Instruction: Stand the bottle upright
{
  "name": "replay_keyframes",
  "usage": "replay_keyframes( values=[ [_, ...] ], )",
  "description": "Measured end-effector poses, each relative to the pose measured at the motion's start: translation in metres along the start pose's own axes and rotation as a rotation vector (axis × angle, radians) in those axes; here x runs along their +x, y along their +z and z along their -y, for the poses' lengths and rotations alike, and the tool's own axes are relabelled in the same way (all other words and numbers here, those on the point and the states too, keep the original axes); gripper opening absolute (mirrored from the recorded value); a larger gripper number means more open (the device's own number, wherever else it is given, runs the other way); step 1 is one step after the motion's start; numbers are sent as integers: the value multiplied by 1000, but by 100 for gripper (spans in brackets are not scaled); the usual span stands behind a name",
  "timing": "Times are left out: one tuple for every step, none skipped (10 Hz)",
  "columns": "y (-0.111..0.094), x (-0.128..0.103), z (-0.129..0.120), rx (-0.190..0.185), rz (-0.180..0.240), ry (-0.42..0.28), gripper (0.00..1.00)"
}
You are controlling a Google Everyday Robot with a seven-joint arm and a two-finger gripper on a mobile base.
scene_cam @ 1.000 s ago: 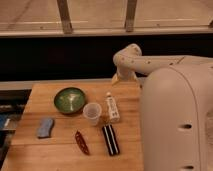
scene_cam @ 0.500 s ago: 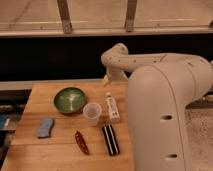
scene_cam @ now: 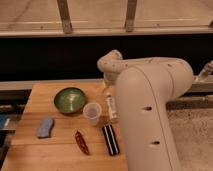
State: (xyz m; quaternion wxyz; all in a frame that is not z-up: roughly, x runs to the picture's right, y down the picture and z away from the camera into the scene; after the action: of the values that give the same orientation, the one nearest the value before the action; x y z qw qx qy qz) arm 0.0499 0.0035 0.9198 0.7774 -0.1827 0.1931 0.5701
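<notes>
Bottle (scene_cam: pixel 111 108) lies flat on the bench (scene_cam: pixel 47 96), long axis running near-to-far, gripper (scene_cam: pixel 107 90) near its far end, jaws apart.

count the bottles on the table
1: the bottle lies beside the cup, with the hand by its far end; the arm could hide others.
</notes>
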Motion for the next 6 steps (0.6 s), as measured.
replay_keyframes(
  values=[
    [5, -1, -3, -1, -12, -5, 80],
    [9, -1, -5, -2, -26, -9, 80],
    [15, 1, -5, 4, -50, -11, 80],
    [19, 3, -8, 1, -68, -13, 80],
    [22, 5, -9, -3, -82, -12, 80],
    [25, 7, -9, -7, -93, -11, 80]
  ],
)
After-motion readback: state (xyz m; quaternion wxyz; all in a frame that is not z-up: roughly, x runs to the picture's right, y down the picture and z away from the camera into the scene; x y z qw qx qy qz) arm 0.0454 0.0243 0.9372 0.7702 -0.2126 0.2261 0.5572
